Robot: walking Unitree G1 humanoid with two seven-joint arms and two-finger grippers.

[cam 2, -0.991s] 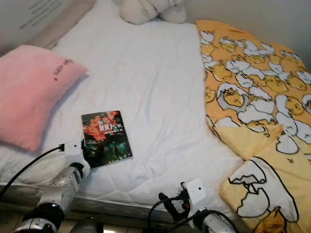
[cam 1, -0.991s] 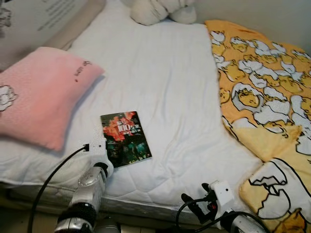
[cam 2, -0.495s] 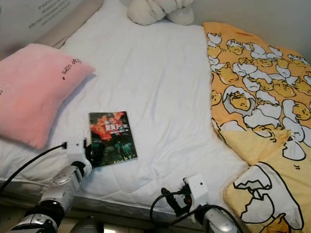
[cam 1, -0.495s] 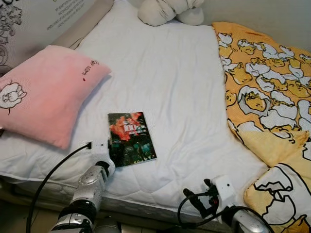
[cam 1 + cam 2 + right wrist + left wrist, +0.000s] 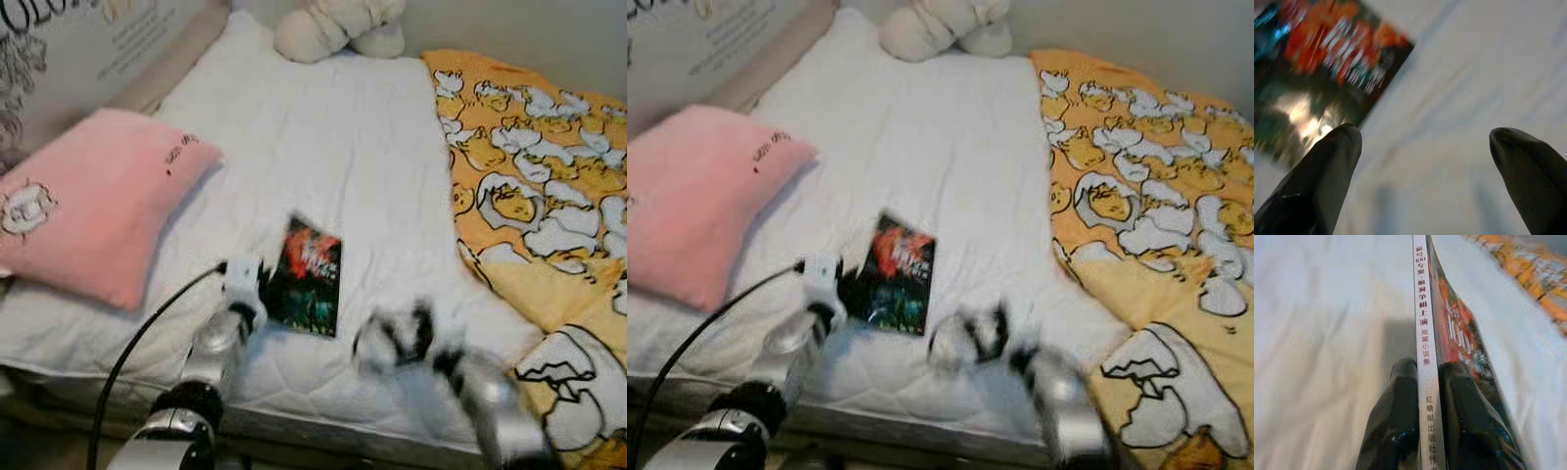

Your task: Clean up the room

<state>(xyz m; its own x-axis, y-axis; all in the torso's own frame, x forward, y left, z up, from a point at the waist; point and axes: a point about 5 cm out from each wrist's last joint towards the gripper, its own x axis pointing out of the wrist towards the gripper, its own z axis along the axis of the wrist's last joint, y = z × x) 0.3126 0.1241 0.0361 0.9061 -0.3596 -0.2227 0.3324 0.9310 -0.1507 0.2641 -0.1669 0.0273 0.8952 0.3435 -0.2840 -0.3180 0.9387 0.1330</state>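
At my far left a pink pillow point(image 5: 93, 201) lies on the bed point(image 5: 333, 137), against the printed headboard point(image 5: 88, 49). Just right of it my left gripper point(image 5: 263, 286) is clamped on the book point(image 5: 309, 276) — my left wrist view shows one black finger point(image 5: 1398, 421) on each side of the white spine, which stands on edge with its printed characters facing the camera. The book is tilted above the white quilt near the bed's front edge, its dark cover with white lettering on a red picture turned toward the right. Next comes my right gripper point(image 5: 402, 338), blurred, over the quilt just right of the book; its fingers point(image 5: 1327, 166) are spread wide, grasping nothing, with the book's cover close by one tip. A cream plush toy point(image 5: 338, 24) sits at the bed's far end, and a yellow patterned blanket point(image 5: 539, 186) covers the right side.
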